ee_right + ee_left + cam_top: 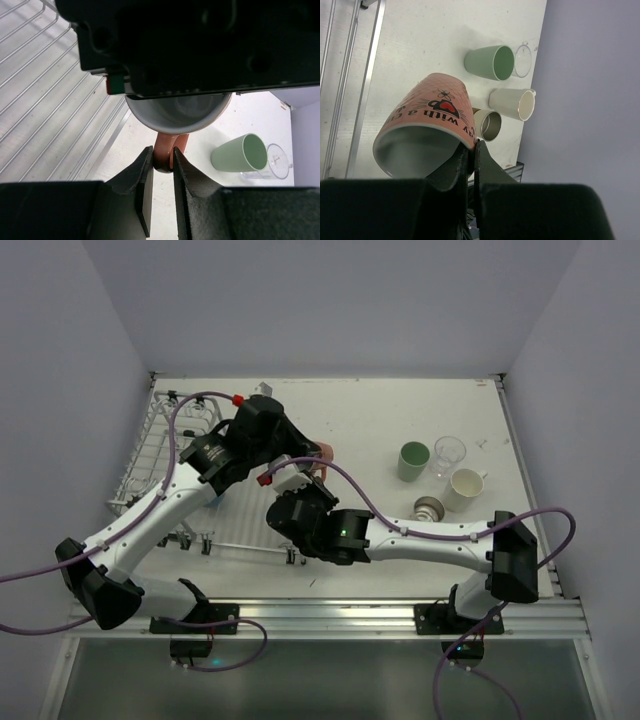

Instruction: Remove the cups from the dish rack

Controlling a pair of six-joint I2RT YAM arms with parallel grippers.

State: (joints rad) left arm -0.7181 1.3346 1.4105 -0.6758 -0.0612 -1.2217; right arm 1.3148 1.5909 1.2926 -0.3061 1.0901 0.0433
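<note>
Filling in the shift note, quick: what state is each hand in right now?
Left hand: closed, pinching the rim of the pink mug.
Right hand: closed on the same mug's handle.

The white table (380,420) bears a dish rack (150,455) at left, four cups (413,461) at right.

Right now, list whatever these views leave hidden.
Top view: pink mug nearly covered by the left arm and right arm.
Top view: dish rack partly under the left arm; any cups in it unseen.
Left wrist view: the mug's lettering wraps out of sight.
</note>
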